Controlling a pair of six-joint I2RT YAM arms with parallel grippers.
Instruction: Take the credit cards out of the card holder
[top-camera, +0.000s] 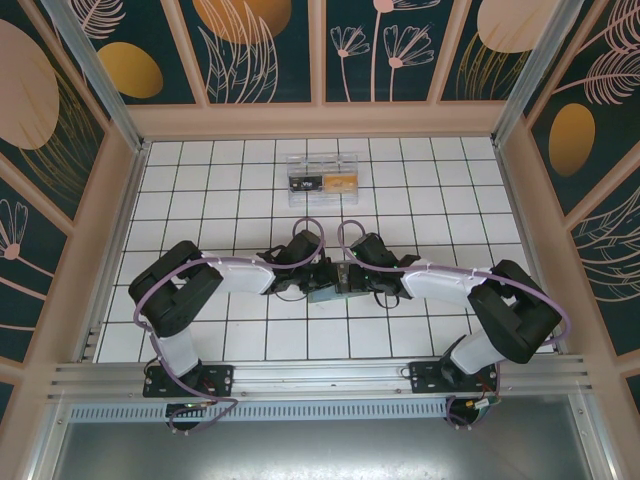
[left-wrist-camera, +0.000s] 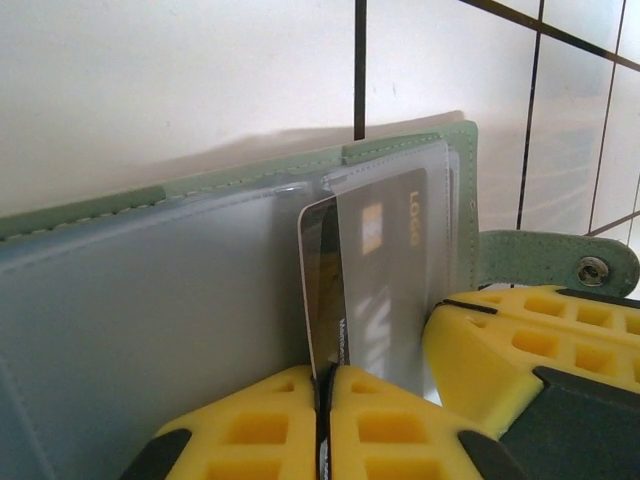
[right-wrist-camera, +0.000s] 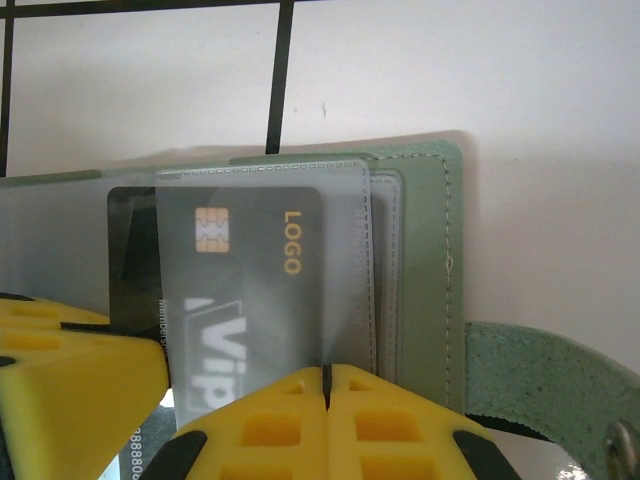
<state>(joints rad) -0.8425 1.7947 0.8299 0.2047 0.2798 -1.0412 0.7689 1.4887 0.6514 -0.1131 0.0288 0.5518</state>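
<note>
Pinching a dark credit card (left-wrist-camera: 321, 290) by its long edge, the left gripper (left-wrist-camera: 323, 398) has it lengthwise dead ahead, inside the card holder (left-wrist-camera: 130, 300) (centred toward the surface's near edge), which the right gripper (right-wrist-camera: 326, 385) clamps.

Reaching inward; pinching a credit card (left-wrist-camera: 324, 290) in the left gripper (left-wrist-camera: 322, 378), clamping the card holder (right-wrist-camera: 418, 260) in the right gripper (right-wrist-camera: 326, 374).

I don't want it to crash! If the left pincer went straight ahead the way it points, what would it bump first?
The left pincer would first push the dark credit card it pinches, then likely the card holder.
</note>
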